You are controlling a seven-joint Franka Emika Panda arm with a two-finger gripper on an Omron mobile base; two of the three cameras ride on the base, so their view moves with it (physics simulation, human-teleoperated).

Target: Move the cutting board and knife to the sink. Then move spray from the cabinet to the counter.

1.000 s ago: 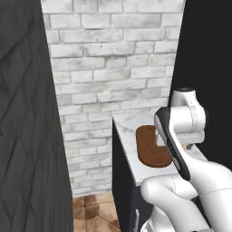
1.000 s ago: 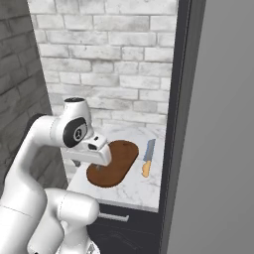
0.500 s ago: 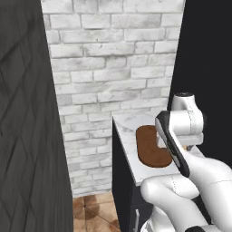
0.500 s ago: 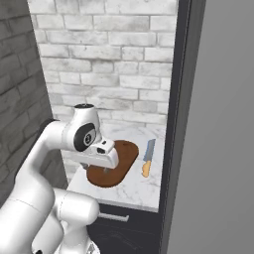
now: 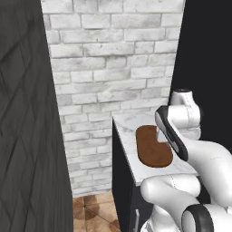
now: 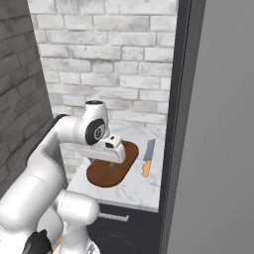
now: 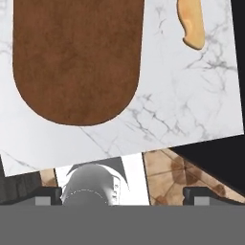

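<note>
The dark-brown oval cutting board lies flat on the white marble counter. The knife, with its pale orange handle toward me, lies just right of it and apart from it. My gripper hangs a little above the board's middle, pointing down. In the hand view its fingertips stand wide apart at the bottom, open with nothing between them; my gripper is over the counter's near edge. There the board fills the upper left and the knife handle the upper right. The sink and spray are out of view.
A white brick wall backs the narrow counter. A tall dark panel stands to the left and a grey fridge side to the right. Brown tiled floor lies below the counter's left end.
My arm has reached forward and slightly right, carrying the hand further over the cutting board. Board and knife have not moved; the jaws stayed open.
</note>
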